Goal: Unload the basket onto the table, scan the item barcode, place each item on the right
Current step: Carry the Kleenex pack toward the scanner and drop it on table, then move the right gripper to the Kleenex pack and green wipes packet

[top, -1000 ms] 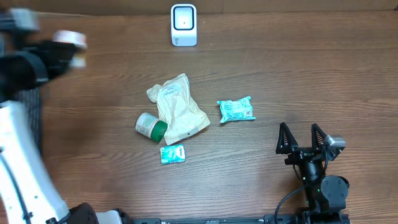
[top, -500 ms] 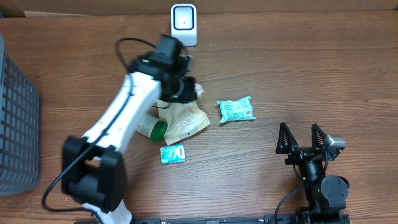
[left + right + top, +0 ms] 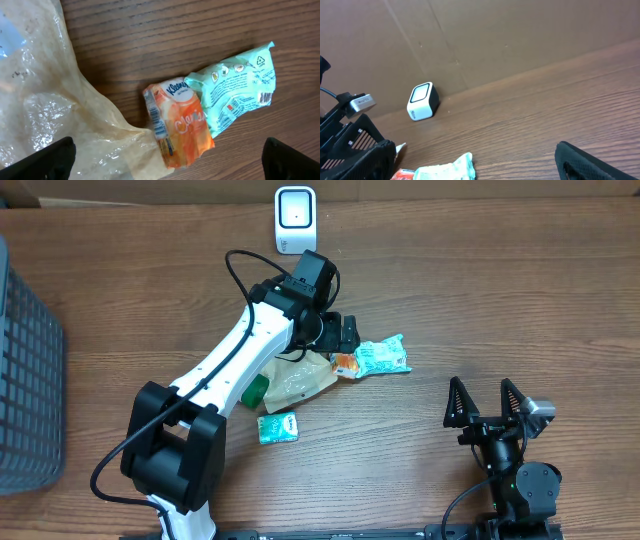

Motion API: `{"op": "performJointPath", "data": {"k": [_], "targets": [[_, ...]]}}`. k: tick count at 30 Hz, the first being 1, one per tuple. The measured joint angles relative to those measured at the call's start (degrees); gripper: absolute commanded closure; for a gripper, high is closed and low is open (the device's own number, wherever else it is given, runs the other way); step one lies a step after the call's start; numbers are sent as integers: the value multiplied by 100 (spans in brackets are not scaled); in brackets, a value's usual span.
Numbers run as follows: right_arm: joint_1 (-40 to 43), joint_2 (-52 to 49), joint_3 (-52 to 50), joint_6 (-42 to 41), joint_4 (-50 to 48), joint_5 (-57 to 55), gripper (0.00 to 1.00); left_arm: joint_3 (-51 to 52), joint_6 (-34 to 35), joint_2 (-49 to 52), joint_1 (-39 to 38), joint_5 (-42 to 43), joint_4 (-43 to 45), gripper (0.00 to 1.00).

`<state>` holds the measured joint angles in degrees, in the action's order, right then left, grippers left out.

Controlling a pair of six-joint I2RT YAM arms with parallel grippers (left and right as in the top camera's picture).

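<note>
The white barcode scanner (image 3: 295,220) stands at the table's far edge, and the right wrist view shows the scanner (image 3: 422,101) against the cardboard wall. An orange Kleenex tissue pack (image 3: 345,364) lies on the wood, its barcode strip up along one side. My left gripper (image 3: 345,340) hovers just over it, open. In the left wrist view the pack (image 3: 180,125) lies free between the wide-spread fingers of that gripper (image 3: 170,165). My right gripper (image 3: 487,402) rests open at the near right, nothing in it.
A mint-green packet (image 3: 382,357) touches the orange pack on its right. A beige plastic bag (image 3: 300,375) lies to its left, beside a green-lidded jar (image 3: 255,391). A small teal packet (image 3: 278,427) lies nearer. A dark mesh basket (image 3: 25,380) fills the left edge.
My left arm swung in from the far left to the middle of the table. Its jaws went from shut to open, and the orange pack now lies on the wood.
</note>
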<state>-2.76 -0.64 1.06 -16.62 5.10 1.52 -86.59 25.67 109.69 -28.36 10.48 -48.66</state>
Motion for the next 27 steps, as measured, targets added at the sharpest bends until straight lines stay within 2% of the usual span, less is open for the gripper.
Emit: {"op": "performJointPath", "data": {"k": [6, 12, 17, 20, 27], "targets": [[-2, 2, 0, 0, -2, 0, 0, -315, 22, -7, 2, 107, -343, 0], [0, 2, 0, 0, -4, 0, 0, -1740, -496, -345, 275, 155, -1526, 0], [-2, 2, 0, -2, -7, 0, 0, -3101, -1115, -855, 1069, 155, -2865, 0], [0, 0, 0, -2, -4, 7, 0, -3672, -1311, -1029, 1729, 50, -3357, 0], [-2, -24, 0, -166, -61, 514, 0, -4002, -1495, -1080, 2977, -273, -3987, 0]]}}
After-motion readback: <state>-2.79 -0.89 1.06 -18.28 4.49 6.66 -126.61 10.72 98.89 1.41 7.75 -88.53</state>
